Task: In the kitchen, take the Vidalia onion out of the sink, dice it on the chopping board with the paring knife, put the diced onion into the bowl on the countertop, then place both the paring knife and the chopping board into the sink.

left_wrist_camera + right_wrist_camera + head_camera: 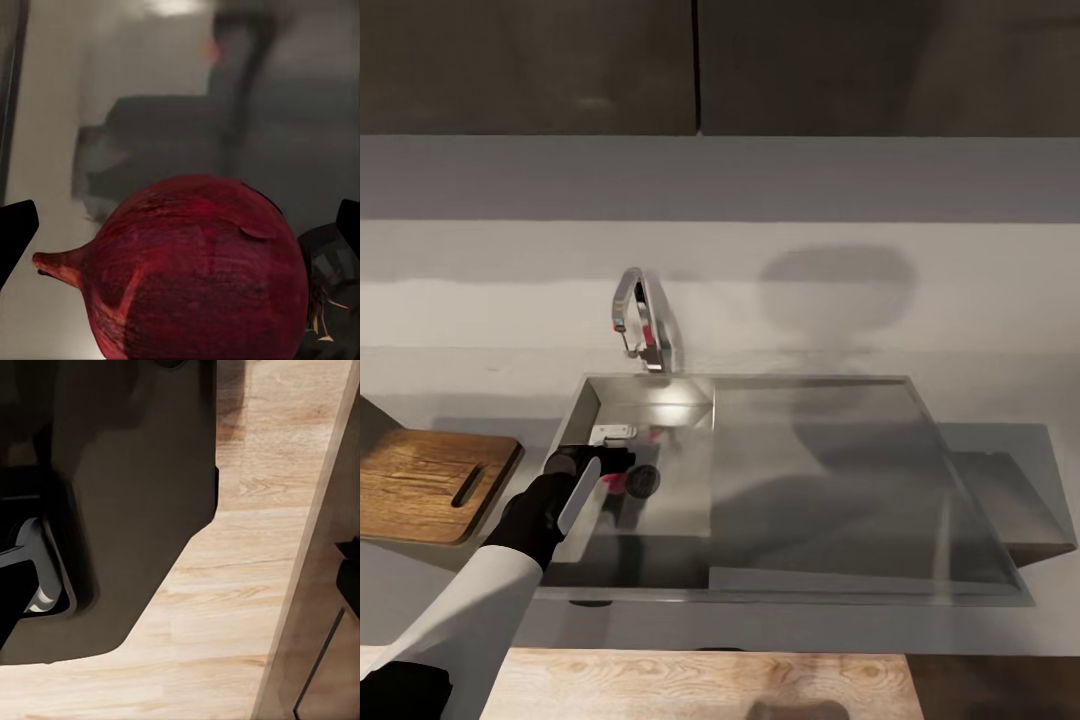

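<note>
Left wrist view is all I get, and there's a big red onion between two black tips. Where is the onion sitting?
Observer: The onion lies on the bottom of the sink basin, with your left end effector reaching down to it.
Operator: Is there somewhere to cut it?
Observer: Yes, a wooden chopping board lies on the countertop beside the sink, on the robot's left.
Operator: What does my other arm's camera see?
Observer: The right wrist view looks down at the light wood floor, away from the sink.
</note>
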Robot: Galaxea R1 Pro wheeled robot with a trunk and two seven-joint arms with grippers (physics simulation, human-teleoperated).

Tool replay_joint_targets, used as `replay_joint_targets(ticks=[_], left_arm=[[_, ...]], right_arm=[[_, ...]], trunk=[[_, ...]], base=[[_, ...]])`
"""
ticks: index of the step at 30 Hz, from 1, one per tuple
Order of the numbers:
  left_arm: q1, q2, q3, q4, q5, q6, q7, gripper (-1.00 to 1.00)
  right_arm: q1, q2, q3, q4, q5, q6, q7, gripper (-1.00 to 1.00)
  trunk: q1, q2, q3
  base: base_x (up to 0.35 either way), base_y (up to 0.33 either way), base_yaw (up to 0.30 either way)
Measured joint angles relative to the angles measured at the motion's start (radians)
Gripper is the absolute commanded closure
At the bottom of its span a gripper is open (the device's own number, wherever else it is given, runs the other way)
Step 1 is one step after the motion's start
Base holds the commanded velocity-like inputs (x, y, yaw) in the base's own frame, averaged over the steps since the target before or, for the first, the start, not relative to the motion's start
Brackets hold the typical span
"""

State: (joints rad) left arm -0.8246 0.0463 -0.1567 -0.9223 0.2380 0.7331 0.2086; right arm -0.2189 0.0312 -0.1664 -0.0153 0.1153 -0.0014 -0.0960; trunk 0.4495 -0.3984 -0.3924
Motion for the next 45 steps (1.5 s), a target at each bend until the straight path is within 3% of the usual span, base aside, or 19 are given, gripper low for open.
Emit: replay_joint_targets(ticks=[45], left_arm=[[0.0, 0.006, -0.001, 0.0, 0.0, 0.0, 0.0, -1.0]], right_arm=[[0.0, 0.001, 0.0, 0.0, 0.0, 0.0, 0.0, -1.0]], trunk=[[0.0, 0.0, 0.0]], base=[[-0.011, 0.0, 0.0]])
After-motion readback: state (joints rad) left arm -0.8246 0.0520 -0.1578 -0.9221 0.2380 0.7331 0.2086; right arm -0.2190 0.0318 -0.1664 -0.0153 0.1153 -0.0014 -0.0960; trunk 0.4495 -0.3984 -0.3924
